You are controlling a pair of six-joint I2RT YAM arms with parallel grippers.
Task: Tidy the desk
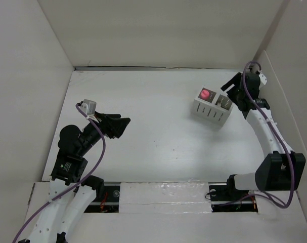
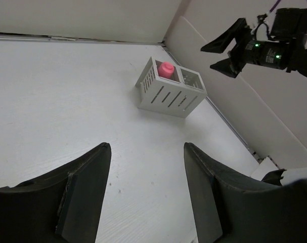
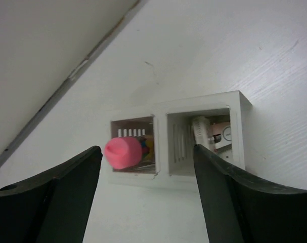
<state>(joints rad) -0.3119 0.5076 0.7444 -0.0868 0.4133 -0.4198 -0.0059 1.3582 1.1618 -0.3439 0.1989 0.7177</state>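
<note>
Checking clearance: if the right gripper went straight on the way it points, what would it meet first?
The right gripper would likely meet the white box at its divider, beside the pink object; depth unclear.

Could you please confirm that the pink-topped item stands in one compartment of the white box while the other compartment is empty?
Not quite: the other compartment is not empty. The right wrist view shows small whitish items inside it. The pink-topped item does stand in one compartment of the white box.
</note>
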